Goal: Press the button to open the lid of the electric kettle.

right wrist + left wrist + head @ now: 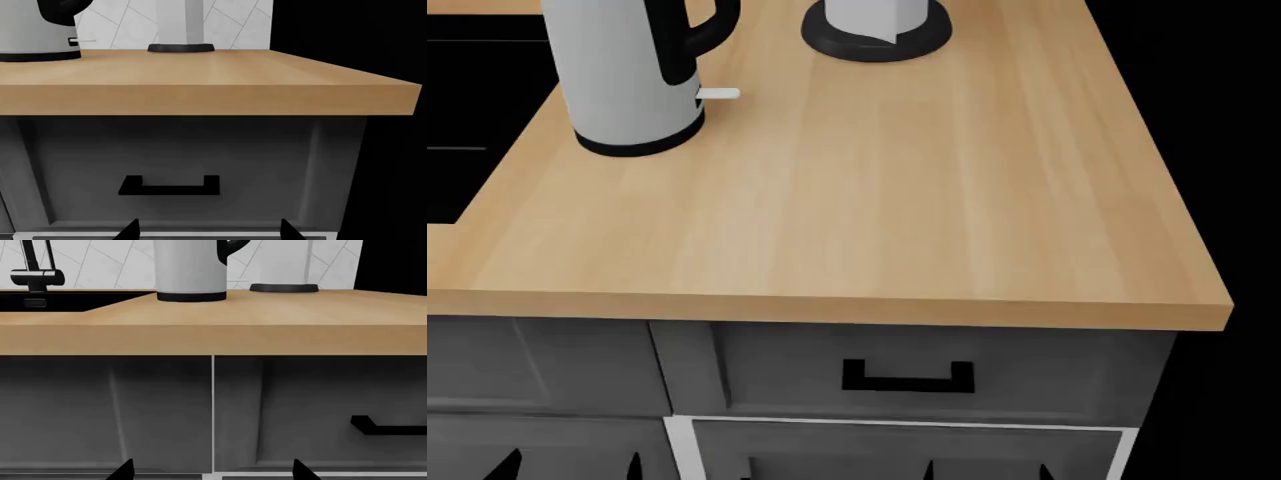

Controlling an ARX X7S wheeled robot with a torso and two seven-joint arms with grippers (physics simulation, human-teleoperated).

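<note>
Both grippers hang low before grey cabinet fronts, fingertips well apart, holding nothing: left gripper [212,471], right gripper [210,229]. Tall pale grey cylindrical electric kettle [627,80] stands upright on wooden countertop [868,200], above and ahead, left-rear. Left arm nearer. Button out of view.

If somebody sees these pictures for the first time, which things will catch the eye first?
First the electric kettle, pale grey with a black handle, standing at the back left of the wooden counter, beside the dark sink. Then the paper roll on its black stand behind it to the right, and the black drawer handle below the counter's edge.
</note>
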